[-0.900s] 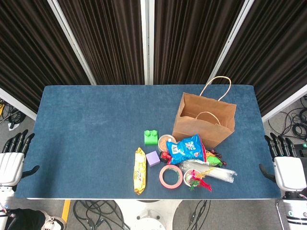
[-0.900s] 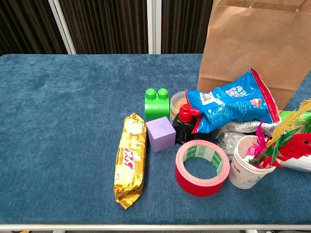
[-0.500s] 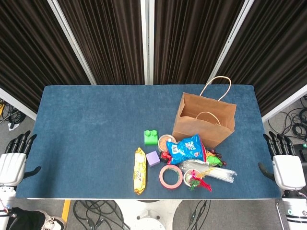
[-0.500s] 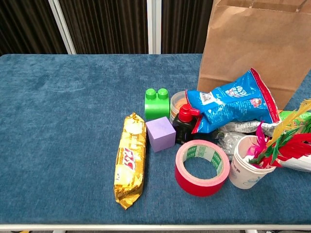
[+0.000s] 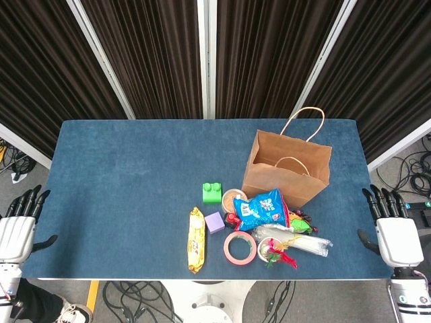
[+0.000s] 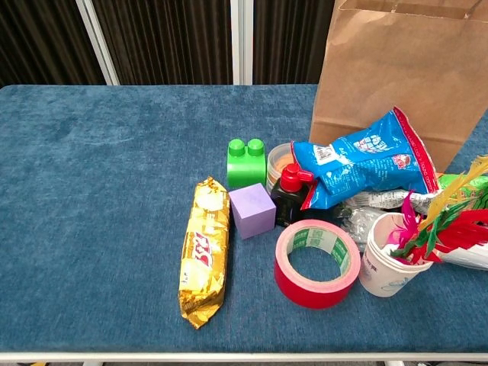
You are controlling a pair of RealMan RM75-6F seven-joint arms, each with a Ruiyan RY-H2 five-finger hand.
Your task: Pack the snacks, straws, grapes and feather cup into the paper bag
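From above, both hands wait off the surface (image 5: pixel 121 175), left hand (image 5: pixel 16 232) and right hand (image 5: pixel 397 239) empty with fingers spread. The paper bag (image 5: pixel 288 168) stands open at the right.

From the chest, the blue snack bag (image 6: pixel 366 162) leans against it; I'd lift that first. Red tape (image 6: pixel 316 261) crowds the feather cup (image 6: pixel 393 259).

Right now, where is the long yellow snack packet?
In both views the long yellow snack packet lies flat near the table's front edge, left of the purple cube and red tape roll.
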